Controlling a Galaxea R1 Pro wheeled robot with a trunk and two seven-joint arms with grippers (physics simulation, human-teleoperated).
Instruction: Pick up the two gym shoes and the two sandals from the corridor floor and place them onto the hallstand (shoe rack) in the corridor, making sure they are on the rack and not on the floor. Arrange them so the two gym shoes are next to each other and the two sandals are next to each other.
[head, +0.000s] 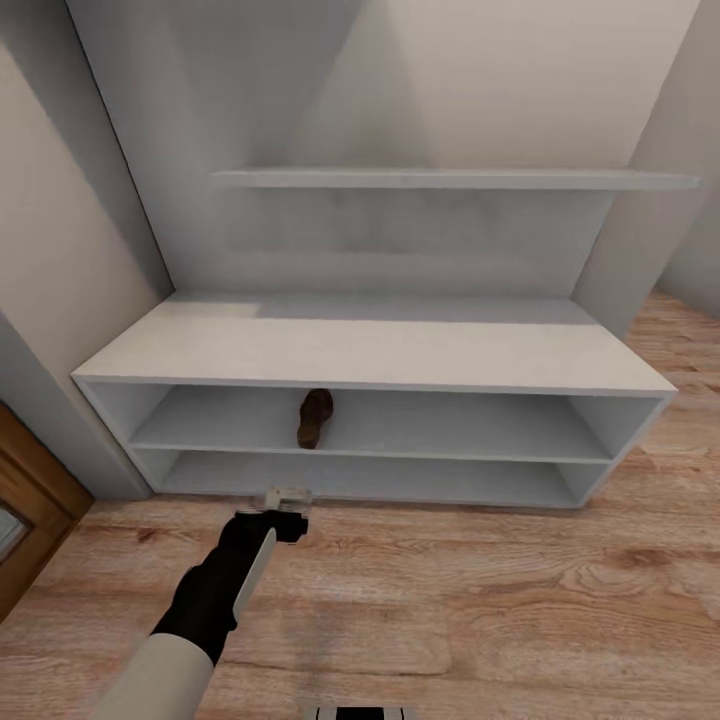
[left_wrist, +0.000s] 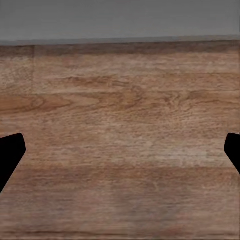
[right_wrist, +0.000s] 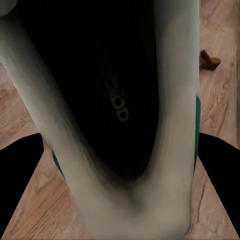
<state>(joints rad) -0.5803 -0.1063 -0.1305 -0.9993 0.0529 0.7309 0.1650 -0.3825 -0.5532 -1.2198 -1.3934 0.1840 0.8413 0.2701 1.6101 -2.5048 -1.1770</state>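
Observation:
The white hallstand (head: 380, 345) stands against the wall straight ahead. One brown sandal (head: 315, 417) lies on its middle shelf, left of centre. My left gripper (head: 288, 502) hangs low over the corridor floor (head: 450, 600) just in front of the bottom tier; in the left wrist view its fingers (left_wrist: 10, 155) stand wide apart over bare planks, so it is open and holds nothing. In the right wrist view a white gym shoe (right_wrist: 165, 100) with green trim sits between the dark fingers (right_wrist: 20, 185) of my right gripper (right_wrist: 120, 175), its black inside facing the camera. Behind it a second sandal (right_wrist: 210, 60) lies on the floor.
A thin upper shelf (head: 450, 179) crosses the tall back panel. A grey wall and a brown wooden door frame (head: 30, 500) close in on the left. The bench top and the right parts of both tiers are bare. Open floor stretches to the right.

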